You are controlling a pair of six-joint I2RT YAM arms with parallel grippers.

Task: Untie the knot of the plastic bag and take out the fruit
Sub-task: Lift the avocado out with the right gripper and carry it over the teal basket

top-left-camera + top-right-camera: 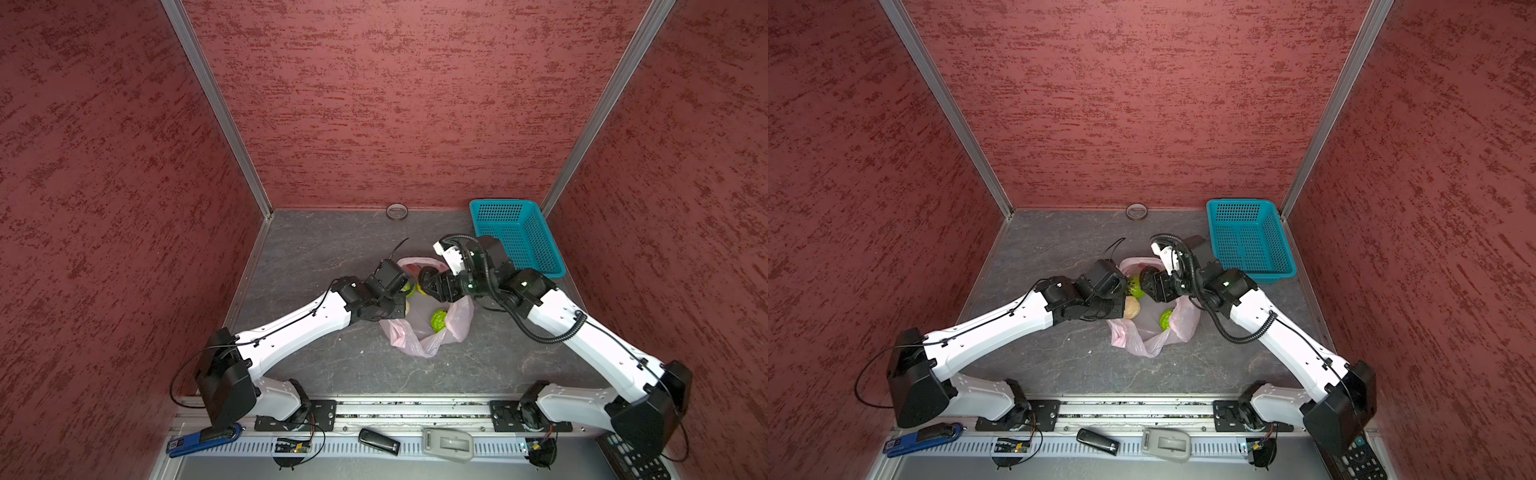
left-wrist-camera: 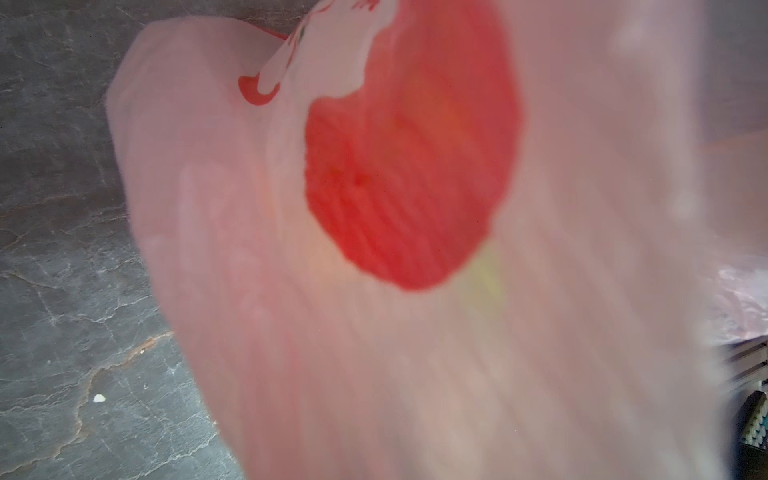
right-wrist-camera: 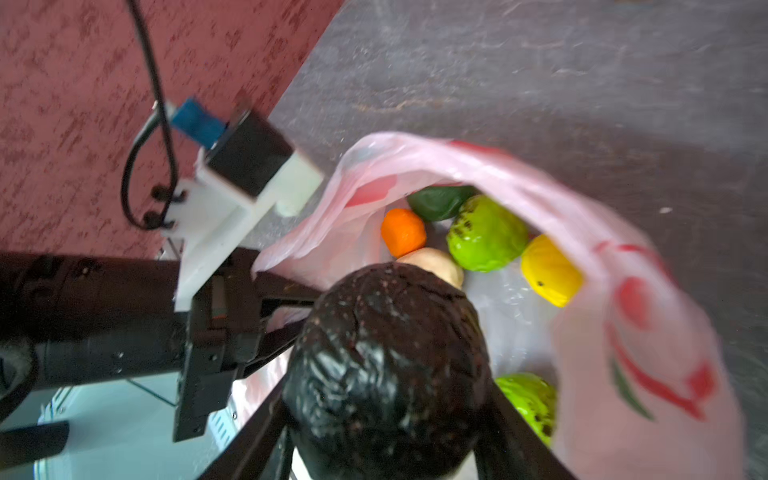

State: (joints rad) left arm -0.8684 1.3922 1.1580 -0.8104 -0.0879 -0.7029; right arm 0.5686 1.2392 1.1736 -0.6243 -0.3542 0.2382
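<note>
**Above the bag mouth: one fruit lifted, others waiting**

Across the dark tabletop (image 1: pixel 332 249), listed by descending size.
- Teal basket (image 1: pixel 536 249): far right corner, empty, close to the right arm.
- Plastic bag (image 1: pixel 415 345): slumped at the middle of the tabletop, mouth gaping upward. No knot in view, so untying judged complete.
- Left tool (image 1: pixel 399 309): clamped shut on the bag's left rim, propping the mouth open.
- Right tool (image 3: pixel 386 424): jaws part-spread, gripping a blackish fruit (image 3: pixel 390 332) just over the mouth.
- Inside the bag: green bumpy fruit (image 3: pixel 484 235), second green fruit (image 3: pixel 530 399), yellow fruit (image 3: pixel 548 270), dark green fruit (image 3: pixel 440 201), orange fruit (image 3: pixel 403 232), beige fruit (image 3: pixel 436 259).

Step in hand, as judged: removal of fruit, one piece at a time.

Next move, as judged: carry the blackish fruit clear of the thin plastic, probably toward the teal basket, then set down and release. Left pinch best kept, to prevent collapse of the mouth before the return reach.
</note>
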